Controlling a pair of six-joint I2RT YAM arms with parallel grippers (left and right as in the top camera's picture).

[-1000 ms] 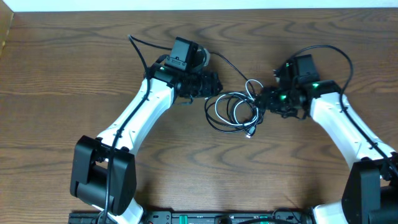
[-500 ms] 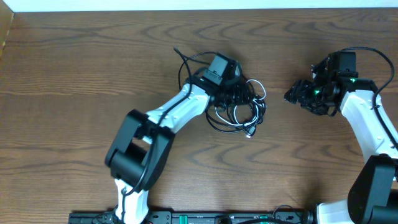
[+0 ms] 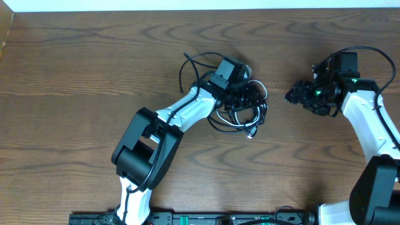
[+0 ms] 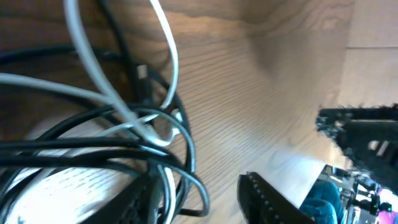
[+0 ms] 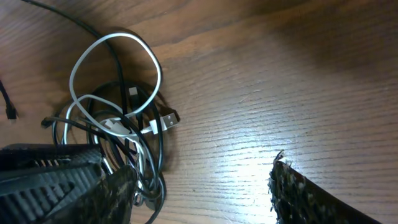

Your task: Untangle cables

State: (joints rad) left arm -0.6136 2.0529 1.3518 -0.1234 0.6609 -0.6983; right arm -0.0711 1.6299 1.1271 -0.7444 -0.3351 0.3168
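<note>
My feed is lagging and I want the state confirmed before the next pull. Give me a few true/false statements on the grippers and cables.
1. The left gripper is over the cable pile. True.
2. The right gripper grips a cable. False: it is open, empty and apart from the pile.
3. A white cable runs among black ones. True.
4. The cables lie straight and separate. False: they loop and cross in one pile.
5. A USB plug shows at the pile's edge. True.

Left arm [image 3: 187,110] reached the cables [image 3: 242,116]; right arm [image 3: 364,120] retreated.
</note>
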